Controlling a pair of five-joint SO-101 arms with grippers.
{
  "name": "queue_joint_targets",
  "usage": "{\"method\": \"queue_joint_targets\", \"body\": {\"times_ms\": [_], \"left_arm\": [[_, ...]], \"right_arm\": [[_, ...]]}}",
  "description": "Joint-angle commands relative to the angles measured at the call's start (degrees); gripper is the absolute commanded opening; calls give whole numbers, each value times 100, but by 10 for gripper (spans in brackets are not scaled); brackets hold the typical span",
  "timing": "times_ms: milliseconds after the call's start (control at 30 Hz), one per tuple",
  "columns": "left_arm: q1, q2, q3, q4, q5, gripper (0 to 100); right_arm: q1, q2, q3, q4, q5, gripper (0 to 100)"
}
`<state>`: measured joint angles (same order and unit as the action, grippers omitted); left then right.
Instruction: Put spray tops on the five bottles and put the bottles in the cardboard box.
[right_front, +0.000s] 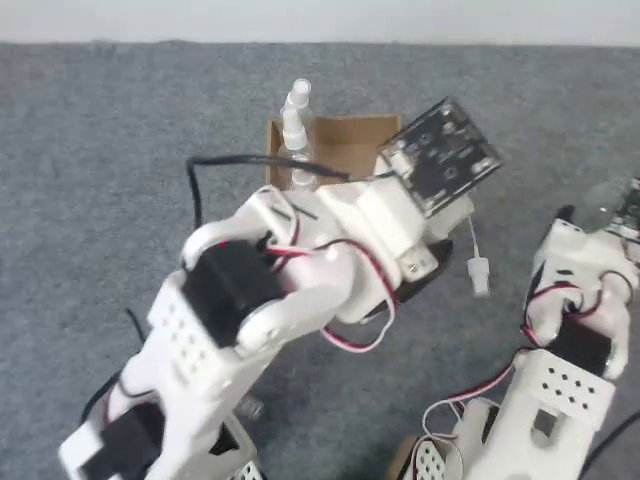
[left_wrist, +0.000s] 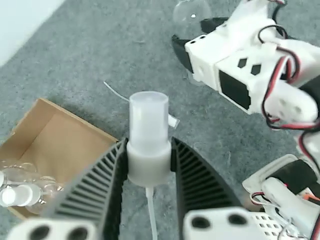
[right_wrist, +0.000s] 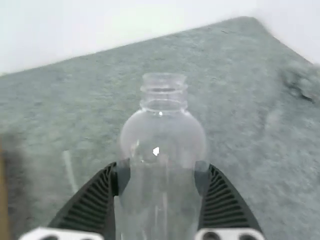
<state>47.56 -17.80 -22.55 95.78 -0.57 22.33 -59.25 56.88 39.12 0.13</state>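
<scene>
Grey carpet covers the bench (right_front: 100, 150), with a pale wall behind it. The left fingers (left_wrist: 112, 170) are closed around the collar of a white spray top (left_wrist: 149, 120). It has a frosted, round cap, and its thin tube hangs from below, between the ribbed black fingers. This spray top is in the air above the carpet, just beside the near corner of the cardboard box (left_wrist: 55, 140).

The right fingers (right_wrist: 100, 192) are closed on the body of a clear plastic bottle (right_wrist: 162, 130). The bottle has a round shoulder and a threaded neck, which is open and has no top on it. It is held over the carpet, well apart from the box.

The box is open. Inside it are clear bottles with white tops (left_wrist: 20, 187), touching one another against one wall. At least two can be seen, but their clear bodies run together, so I cannot count them. In the high view the left arm covers a part of the box.

A thin white tube (left_wrist: 114, 91) lies on the carpet behind the held spray top, and its other end, a white spray head, shows just to the right of that top.
</scene>
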Motion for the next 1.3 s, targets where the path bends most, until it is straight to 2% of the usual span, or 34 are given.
{"method": "queue_joint_targets", "body": {"times_ms": [0, 267, 433, 700, 967, 1267], "left_arm": [[-35, -976, 593, -501, -114, 10], [-44, -2365, 2018, -1284, -141, 10], [-53, -2989, 2325, -1363, -211, 10], [-1046, -3719, 2343, -1371, -9, 10], [-1521, -4026, 2492, -1477, 571, 10], [-1556, -5134, 4233, -2971, 747, 10]], "right_arm": [[-523, -708, -554, 268, 18, 62], [-2264, -2466, -352, 303, 70, 62], [-3055, -2844, -229, 295, 70, 62], [-4110, -2897, -158, 154, 70, 62], [-4400, -2905, 290, -242, 70, 62], [-4426, -2914, 738, -242, 53, 62]]}}
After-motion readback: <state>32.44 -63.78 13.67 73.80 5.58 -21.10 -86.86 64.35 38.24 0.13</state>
